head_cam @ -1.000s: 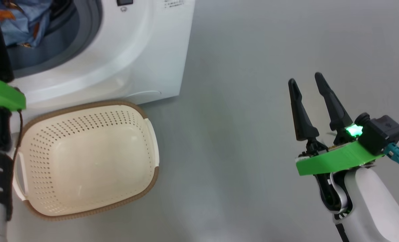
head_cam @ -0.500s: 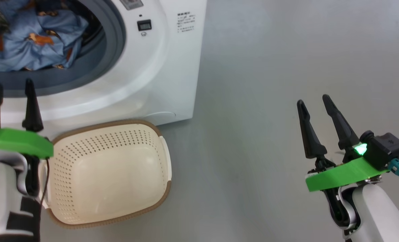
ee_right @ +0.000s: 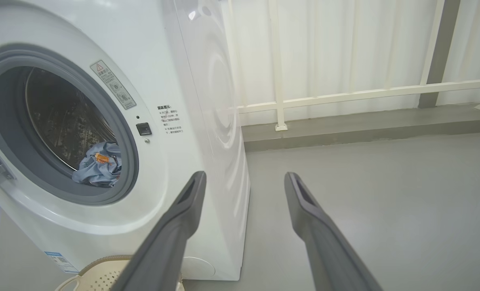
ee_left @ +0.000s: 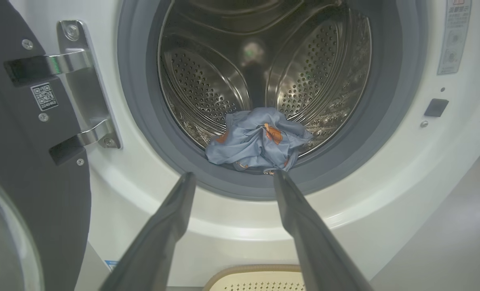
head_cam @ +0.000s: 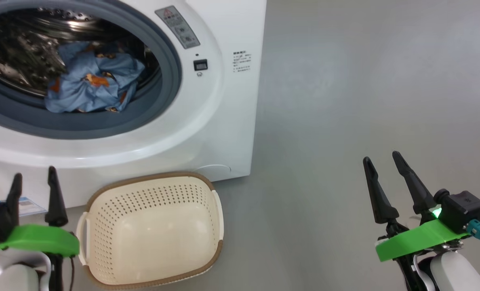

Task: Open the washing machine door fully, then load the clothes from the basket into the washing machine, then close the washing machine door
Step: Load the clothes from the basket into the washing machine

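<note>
Head: left gripper (head_cam: 34,173) and right gripper (head_cam: 380,157) are spread, holding nothing; the bare basket (head_cam: 151,180) sits beside the left. Left wrist: clothes (ee_left: 258,139) lie ahead in the drum (ee_left: 207,81), door (ee_left: 30,169) open at left. Right wrist: washer (ee_right: 207,101) ahead-left. Loading seems done; next, swing the door shut.

We think this is a laundry room. We see a big white washing machine (head_cam: 224,121) on a plain grey floor (head_cam: 365,81), with blue clothes (head_cam: 90,87) in its drum. A little basket (head_cam: 143,202) sits on the floor in front. Further back, we see a white railing (ee_right: 345,98) and a pale wall (ee_right: 345,40).
</note>
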Available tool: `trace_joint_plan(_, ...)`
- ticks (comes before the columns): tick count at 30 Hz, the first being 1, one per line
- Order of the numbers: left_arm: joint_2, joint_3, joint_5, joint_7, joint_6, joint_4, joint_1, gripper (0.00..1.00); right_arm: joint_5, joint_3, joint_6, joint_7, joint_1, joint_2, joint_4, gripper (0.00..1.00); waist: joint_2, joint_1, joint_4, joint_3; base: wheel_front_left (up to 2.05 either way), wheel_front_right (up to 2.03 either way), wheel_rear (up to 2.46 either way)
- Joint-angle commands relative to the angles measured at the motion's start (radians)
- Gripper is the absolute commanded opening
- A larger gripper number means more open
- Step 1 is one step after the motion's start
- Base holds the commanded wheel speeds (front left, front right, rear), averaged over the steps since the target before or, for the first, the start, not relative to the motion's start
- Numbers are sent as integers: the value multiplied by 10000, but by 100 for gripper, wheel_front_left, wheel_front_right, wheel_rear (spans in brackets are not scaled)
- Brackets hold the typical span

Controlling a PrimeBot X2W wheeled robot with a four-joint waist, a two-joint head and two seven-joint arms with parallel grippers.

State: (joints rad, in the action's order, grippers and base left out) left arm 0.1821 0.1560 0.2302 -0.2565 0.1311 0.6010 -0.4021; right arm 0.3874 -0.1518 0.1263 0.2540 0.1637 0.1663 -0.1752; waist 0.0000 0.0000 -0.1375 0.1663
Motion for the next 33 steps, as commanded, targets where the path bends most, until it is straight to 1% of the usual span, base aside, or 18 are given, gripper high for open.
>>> trace_joint_plan(1, 194, 322, -217, -53, -13, -446, 212, 100, 103, -88, 44, 78, -124, 198, 207, 100, 0, 0, 165, -268, 0, 0, 0)
trace_joint_plan(7, -99, 345, -400, -53, -7, -1101, 953, 100, 112, -17, 44, 78, -350, 298, 210, 100, 0, 0, 303, -482, 0, 0, 0)
trace_joint_plan(18, -444, 453, -459, -53, -5, -2066, 2005, 100, 104, 18, 44, 78, -539, 390, 210, 100, 0, 0, 471, -677, 0, 0, 0)
trace_joint_plan(25, -609, 527, -510, -53, -5, -2568, 2428, 100, 84, 106, 44, 78, -621, 406, 252, 100, 0, 0, 560, -661, 0, 0, 0)
trace_joint_plan(33, -730, 557, -537, -53, -5, -2655, 2475, 100, 62, 152, 44, 78, -603, 388, 252, 100, 0, 0, 598, -618, 0, 0, 0)
